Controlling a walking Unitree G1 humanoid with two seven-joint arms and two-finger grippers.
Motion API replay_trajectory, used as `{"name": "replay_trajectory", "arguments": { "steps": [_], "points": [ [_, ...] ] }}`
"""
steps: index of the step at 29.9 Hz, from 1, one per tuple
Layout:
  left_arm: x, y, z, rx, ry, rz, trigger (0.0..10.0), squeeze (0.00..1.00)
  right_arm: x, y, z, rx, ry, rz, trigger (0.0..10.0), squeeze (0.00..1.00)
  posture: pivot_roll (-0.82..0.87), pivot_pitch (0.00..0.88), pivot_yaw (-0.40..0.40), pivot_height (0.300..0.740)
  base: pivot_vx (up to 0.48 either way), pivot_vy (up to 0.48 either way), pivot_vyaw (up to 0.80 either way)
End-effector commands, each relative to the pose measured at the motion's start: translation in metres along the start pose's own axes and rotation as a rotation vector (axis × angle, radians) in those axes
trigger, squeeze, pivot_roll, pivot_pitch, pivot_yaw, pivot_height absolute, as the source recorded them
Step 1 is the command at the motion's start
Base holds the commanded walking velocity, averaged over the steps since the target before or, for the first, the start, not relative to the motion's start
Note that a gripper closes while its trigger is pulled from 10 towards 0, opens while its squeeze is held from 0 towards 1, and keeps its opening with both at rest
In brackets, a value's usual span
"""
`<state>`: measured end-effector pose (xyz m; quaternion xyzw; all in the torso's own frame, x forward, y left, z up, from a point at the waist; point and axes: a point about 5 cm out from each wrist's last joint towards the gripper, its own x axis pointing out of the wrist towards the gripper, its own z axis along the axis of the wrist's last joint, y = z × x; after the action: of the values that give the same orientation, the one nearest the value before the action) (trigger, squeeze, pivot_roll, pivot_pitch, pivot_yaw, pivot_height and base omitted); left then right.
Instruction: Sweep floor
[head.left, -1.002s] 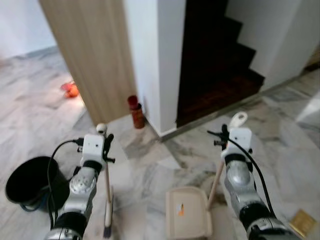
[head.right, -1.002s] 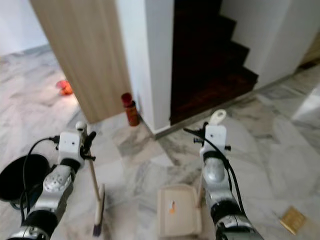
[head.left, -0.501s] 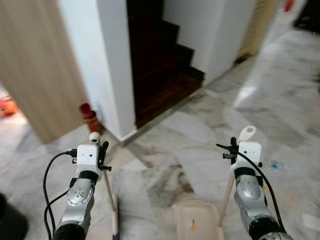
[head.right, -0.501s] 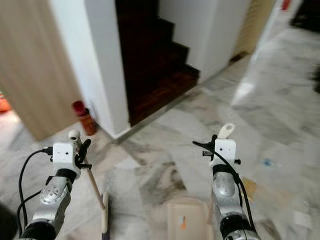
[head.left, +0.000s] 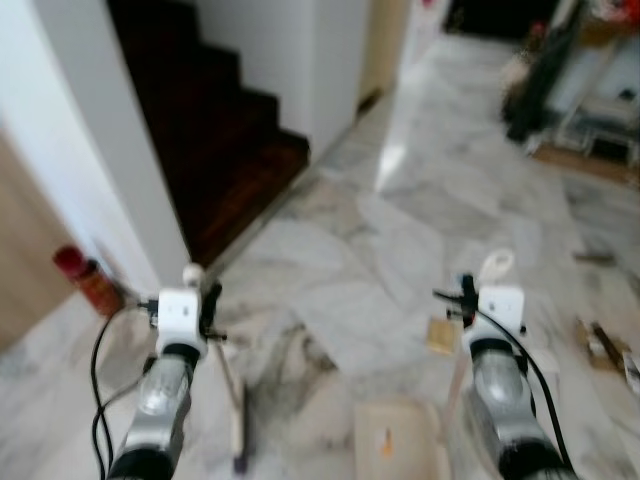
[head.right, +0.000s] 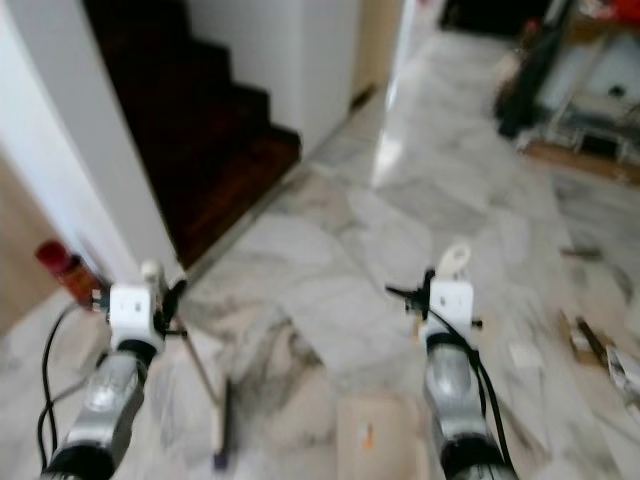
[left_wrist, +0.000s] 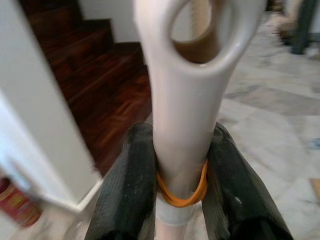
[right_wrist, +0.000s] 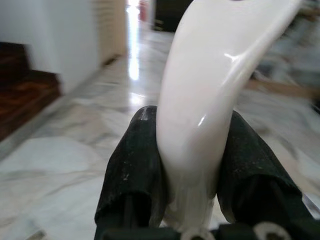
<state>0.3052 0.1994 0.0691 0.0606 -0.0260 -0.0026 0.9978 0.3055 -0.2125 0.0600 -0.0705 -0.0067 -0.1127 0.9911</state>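
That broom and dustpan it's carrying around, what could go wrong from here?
The broom hangs low in the left gripper; it might catch the wall corner or the red canister nearby. The dustpan, clamped in the right gripper, could knock against the floor. Scraps lie on the floor ahead and could be stepped on.

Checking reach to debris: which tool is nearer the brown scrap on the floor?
Right. The right tool, gripping the dustpan handle, sits just beside the brown scrap; the left tool, gripping the broom handle, is far across.
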Motion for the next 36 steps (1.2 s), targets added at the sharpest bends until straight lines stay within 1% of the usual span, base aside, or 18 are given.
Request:
{"name": "replay_trajectory", "arguments": {
  "steps": [1, 15, 22, 28, 33, 36],
  "points": [
    [0.002, 0.003, 0.007, 0.006, -0.037, 0.004, 10.0, 0.0, 0.005, 0.0, 0.008, -0.001, -0.029, -0.002, 10.0, 0.0, 0.05, 0.0, 0.043, 0.74, 0.0, 0.0, -0.8],
    [0.0, 0.004, 0.007, -0.006, -0.037, -0.001, 10.0, 0.0, 0.004, 0.007, 0.009, 0.011, -0.031, 0.004, 10.0, 0.0, 0.03, 0.0, 0.057, 0.74, 0.0, 0.0, -0.8],
    [0.0, 0.005, 0.008, -0.011, -0.042, -0.008, 10.0, 0.0, 0.003, 0.013, 0.009, 0.015, -0.027, 0.022, 10.0, 0.0, 0.03, 0.0, 0.063, 0.74, 0.0, 0.0, 0.0],
    [-0.001, 0.006, 0.007, -0.008, -0.025, -0.007, 10.0, 0.0, 0.004, 0.015, 0.01, 0.025, -0.029, 0.029, 10.0, 0.0, 0.04, 0.0, 0.066, 0.74, 0.0, 0.0, 0.0],
    [0.002, 0.007, 0.01, -0.006, -0.036, 0.002, 10.0, 0.0, 0.004, 0.02, 0.011, 0.03, -0.03, 0.053, 10.0, 0.0, 0.06, 0.0, 0.055, 0.74, 0.298, 0.0, 0.0],
    [0.003, 0.008, 0.012, -0.009, -0.044, 0.017, 10.0, 0.0, 0.005, 0.019, 0.01, 0.024, -0.024, 0.061, 10.0, 0.0, 0.07, 0.0, 0.045, 0.74, 0.324, 0.0, 0.0]
  ]
}}
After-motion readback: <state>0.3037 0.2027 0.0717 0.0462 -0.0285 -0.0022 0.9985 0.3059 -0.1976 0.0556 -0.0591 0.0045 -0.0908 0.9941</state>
